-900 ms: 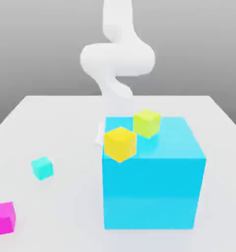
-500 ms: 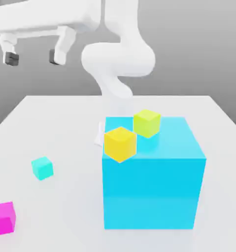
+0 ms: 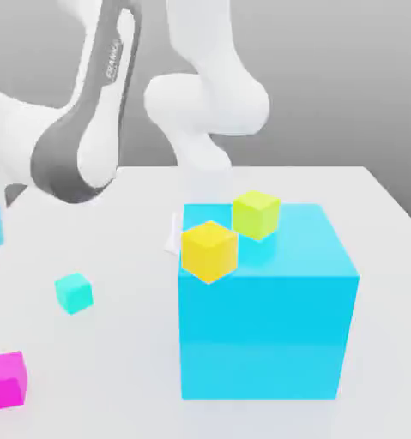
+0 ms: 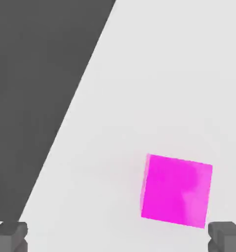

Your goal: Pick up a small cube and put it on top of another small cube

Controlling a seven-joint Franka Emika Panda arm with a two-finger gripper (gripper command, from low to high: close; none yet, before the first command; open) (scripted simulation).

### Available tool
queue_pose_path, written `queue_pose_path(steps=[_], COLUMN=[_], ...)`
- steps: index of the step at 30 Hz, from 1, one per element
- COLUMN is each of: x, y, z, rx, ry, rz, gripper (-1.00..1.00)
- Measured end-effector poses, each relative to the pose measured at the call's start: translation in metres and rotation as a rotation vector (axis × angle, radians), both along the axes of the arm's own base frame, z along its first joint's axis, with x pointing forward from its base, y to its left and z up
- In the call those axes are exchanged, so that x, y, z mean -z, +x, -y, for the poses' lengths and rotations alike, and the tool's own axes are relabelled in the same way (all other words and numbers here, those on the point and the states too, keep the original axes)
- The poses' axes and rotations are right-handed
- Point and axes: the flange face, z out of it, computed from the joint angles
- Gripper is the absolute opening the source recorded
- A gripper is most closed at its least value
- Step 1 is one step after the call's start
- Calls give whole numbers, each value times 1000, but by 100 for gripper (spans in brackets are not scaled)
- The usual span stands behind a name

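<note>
With the fingers (image 4: 118, 237) wide and nothing between them, the magenta cube (image 3: 4, 381) sits on the surface (image 3: 114, 351), near the exterior view's left edge. Lime cube (image 3: 256, 215) is on top of the cyan block (image 3: 264, 317), near the orange-yellow cube (image 3: 209, 251).

Bright, even light; table pale, nearly washed out; shadows faint, perhaps.

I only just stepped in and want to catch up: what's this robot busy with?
The arm has its open claw over the magenta cube, which sits on the table, not yet gripped. It looks set to pick that cube up. The lime cube rests on the big cyan block.
</note>
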Motion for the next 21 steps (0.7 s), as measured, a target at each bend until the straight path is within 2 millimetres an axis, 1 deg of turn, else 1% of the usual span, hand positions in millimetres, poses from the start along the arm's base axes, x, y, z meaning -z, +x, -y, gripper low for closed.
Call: queue_pose_path(steps=[4,5,10,11,12,13,16,17,19,21], x=[59,72,72,78,75,66,29,21,16,-2], y=[-7,-7,-7,-8,-8,-7,-8,-5,10,27], z=[6,6,6,6,6,6,6,6,5,-13], rx=[36,37,37,38,38,38,38,25,-37,-151], ry=[12,13,11,12,12,12,13,15,24,31], rz=[-18,-19,-17,-18,-18,-18,-18,-22,-42,-50], gripper=[0,-100,-100,-100,-100,-100,-100,-100,-100,-100])
